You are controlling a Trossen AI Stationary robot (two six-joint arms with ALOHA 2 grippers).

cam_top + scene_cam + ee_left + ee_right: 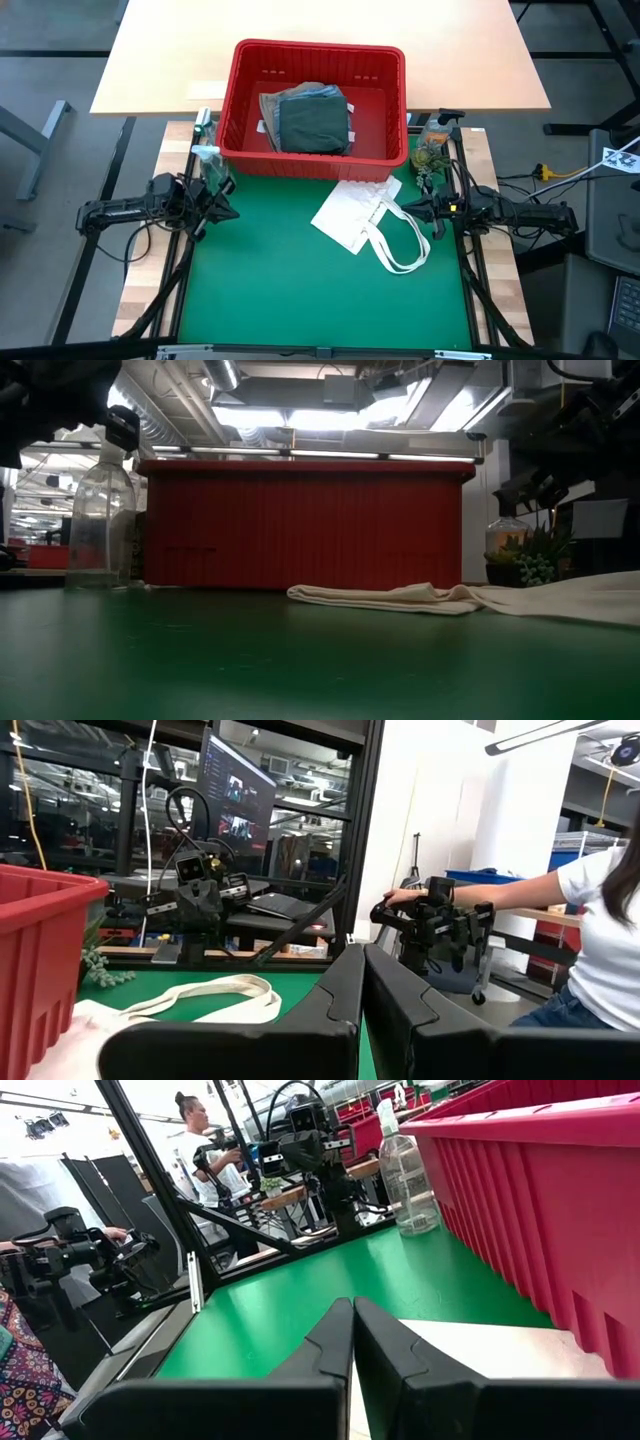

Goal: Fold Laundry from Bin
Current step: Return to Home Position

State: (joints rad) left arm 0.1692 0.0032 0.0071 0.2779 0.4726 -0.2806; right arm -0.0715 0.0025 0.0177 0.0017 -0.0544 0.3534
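Note:
The red bin (320, 47) stands at the far middle of the green mat. Folded laundry lies inside it: a dark green garment (313, 125) on top and a tan piece (270, 105) showing beneath. My left gripper (226, 200) hovers at the mat's left edge, near the bin's near-left corner, fingers shut (362, 960) and holding nothing. My right gripper (408, 208) hovers at the mat's right edge, shut (353, 1312) and holding nothing, above the edge of a flat white tote bag (360, 215).
The tote bag lies flat on the mat just in front of the bin, its loop handles (405, 250) toward the near side. A clear spray bottle (100, 525) stands at the bin's left, a small plant (432, 150) at its right. Bare mat (300, 300) spreads toward the near edge. People stand beyond the table.

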